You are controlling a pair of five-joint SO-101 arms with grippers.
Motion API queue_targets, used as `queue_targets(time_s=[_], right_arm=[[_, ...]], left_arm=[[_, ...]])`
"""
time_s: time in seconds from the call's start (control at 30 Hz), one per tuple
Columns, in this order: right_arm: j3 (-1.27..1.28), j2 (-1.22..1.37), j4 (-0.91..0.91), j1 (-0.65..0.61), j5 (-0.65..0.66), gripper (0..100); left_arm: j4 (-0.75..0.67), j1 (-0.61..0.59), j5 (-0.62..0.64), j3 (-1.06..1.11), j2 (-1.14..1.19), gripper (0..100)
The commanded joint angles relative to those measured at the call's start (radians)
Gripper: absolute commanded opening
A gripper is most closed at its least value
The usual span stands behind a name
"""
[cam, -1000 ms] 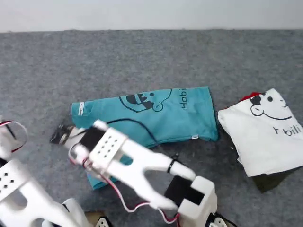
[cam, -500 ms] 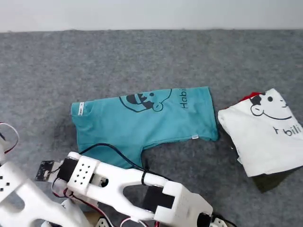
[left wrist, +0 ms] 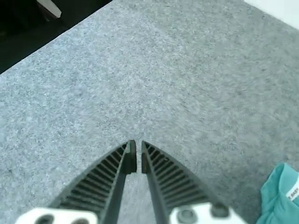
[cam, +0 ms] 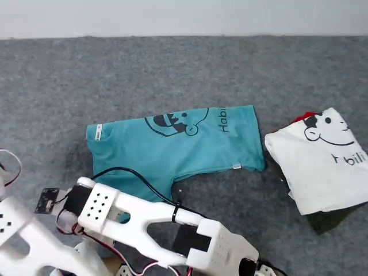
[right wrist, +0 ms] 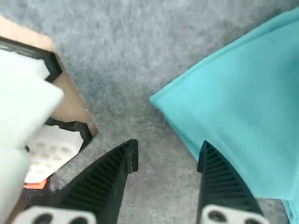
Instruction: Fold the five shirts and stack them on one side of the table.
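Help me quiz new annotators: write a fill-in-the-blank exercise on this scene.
1. The spread-out shirt is ____ in colour.
2. The topmost folded shirt is ____ in colour.
3. The left gripper, over bare carpet, is ____.
4. The right gripper, beside the spread-out shirt's edge, is ____.
Missing words: teal; white; shut; open.

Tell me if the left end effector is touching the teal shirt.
Apart. The left wrist view shows bare grey carpet between the shut left end effector and the teal shirt.
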Motion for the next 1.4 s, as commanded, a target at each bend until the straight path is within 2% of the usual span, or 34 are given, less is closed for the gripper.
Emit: queue_targets(time_s=[0.0,0.43,0.67,0.83,1.03,1.2,1.37], right_arm=[[0.000,-0.016,-0.053,0.016,-0.003,21.9],[0.167,-0.016,-0.194,0.015,-0.012,21.6],[0.287,-0.016,-0.328,0.018,-0.012,5.9],[0.358,-0.018,-0.406,0.021,-0.012,6.9],[0.359,-0.024,-0.410,0.031,-0.006,5.6],[0.319,-0.027,-0.387,0.102,-0.006,1.0],[0.221,-0.027,-0.303,0.174,-0.006,1.0]], left_arm=[[-0.020,-0.008,0.021,-0.041,-0.006,3],[-0.015,-0.008,0.021,-0.039,-0.006,3],[-0.015,-0.008,0.021,-0.039,-0.006,3],[-0.015,-0.008,0.021,-0.039,-0.006,3],[-0.014,-0.008,0.021,-0.038,-0.006,3],[-0.014,-0.008,0.021,-0.038,-0.006,3],[-0.014,-0.008,0.021,-0.038,-0.006,3]])
